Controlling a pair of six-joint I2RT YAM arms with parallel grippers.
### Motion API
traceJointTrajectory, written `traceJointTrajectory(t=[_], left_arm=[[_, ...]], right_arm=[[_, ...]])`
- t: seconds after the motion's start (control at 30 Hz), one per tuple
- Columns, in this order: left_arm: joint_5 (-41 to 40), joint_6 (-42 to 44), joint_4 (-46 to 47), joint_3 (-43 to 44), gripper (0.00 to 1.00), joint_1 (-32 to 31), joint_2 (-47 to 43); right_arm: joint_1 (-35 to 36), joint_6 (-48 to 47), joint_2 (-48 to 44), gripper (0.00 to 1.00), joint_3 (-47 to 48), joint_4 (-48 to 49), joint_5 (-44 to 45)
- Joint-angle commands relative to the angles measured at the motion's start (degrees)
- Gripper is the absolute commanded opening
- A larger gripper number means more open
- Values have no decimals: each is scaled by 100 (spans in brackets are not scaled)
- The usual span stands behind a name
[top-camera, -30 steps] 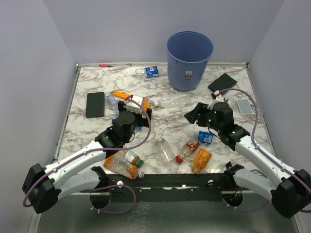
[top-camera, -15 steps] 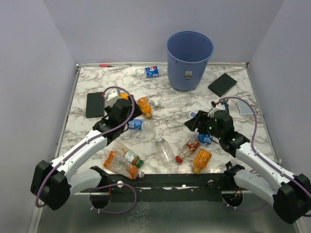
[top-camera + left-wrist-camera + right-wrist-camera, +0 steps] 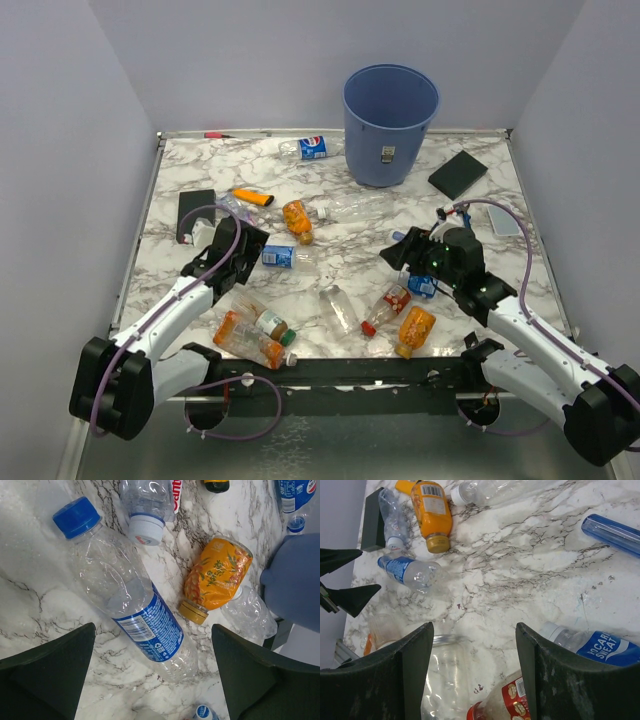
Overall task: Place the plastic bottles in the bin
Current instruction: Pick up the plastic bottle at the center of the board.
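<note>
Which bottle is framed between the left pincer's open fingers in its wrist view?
The clear bottle with the blue label and blue cap. The orange bottle beside it has a gold cap and sits off-centre.

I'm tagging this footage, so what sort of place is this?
Probably a robot test cell, not a home: two robot arms bolted to a marble-patterned table, plain walls boxing it in, and plastic bottles scattered near a blue bin.

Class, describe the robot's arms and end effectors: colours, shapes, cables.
The left arm and right arm have white shells with black joints. A thin purple cable loops along each. The left end effector and right end effector each have two dark, wedge-shaped fingers.
</note>
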Motion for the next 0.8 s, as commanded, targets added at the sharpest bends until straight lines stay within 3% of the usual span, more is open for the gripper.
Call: traceJointTrajectory(t=[0.0,0.5,0.77], left_arm=[[-53,-947,-50,-110,99,7,135],[-187,-861,-28,227,99,7,1401],[-100,-636,472,212,89,7,1791]], right_arm=[[4,-3,-59,70,-14,53,-92],[4,-119,-96,70,73,-178,-48],[0,-168,-102,70,105,-260,27]])
